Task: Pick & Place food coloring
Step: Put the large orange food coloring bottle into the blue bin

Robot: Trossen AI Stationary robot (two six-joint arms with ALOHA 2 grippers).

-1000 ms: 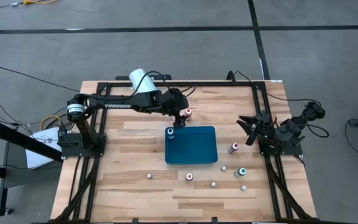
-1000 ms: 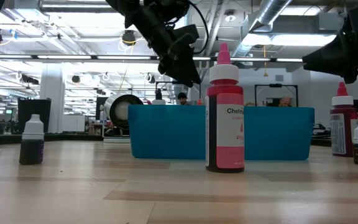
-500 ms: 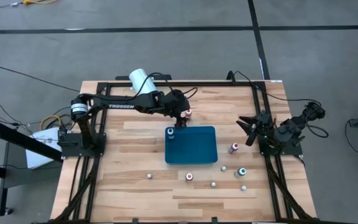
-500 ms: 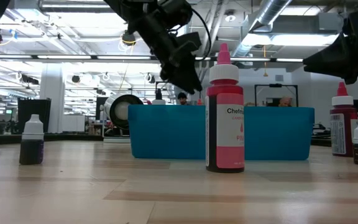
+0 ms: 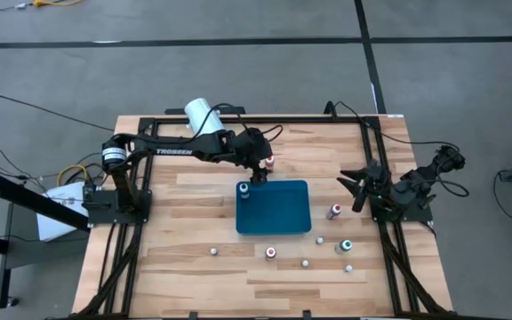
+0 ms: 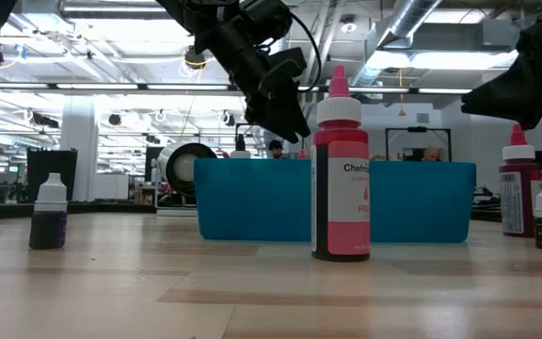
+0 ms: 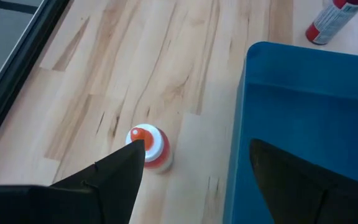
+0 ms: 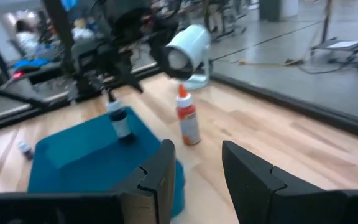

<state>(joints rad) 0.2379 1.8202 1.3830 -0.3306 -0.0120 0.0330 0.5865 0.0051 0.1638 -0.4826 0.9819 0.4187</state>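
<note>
Several tiny food coloring bottles stand on the wooden table. One with a white cap (image 5: 244,188) stands on its base in the teal tray's (image 5: 278,213) far left corner. A red-capped one (image 5: 269,162) stands on the table just beyond the tray's far edge and also shows in the left wrist view (image 7: 148,146). My left gripper (image 5: 258,165) is open above and just left of that bottle, holding nothing; in its wrist view (image 7: 197,155) one fingertip shows in front of the bottle. My right gripper (image 5: 356,185) waits open at the table's right side.
More bottles stand right of the tray (image 5: 334,211) and along the near side (image 5: 270,252), (image 5: 213,252), (image 5: 346,245). A big white cylinder (image 5: 200,114) lies at the far edge. A black frame (image 5: 238,120) borders the table.
My left gripper has sunk a little near the red-capped bottle, staying open. The bottles have not moved.
</note>
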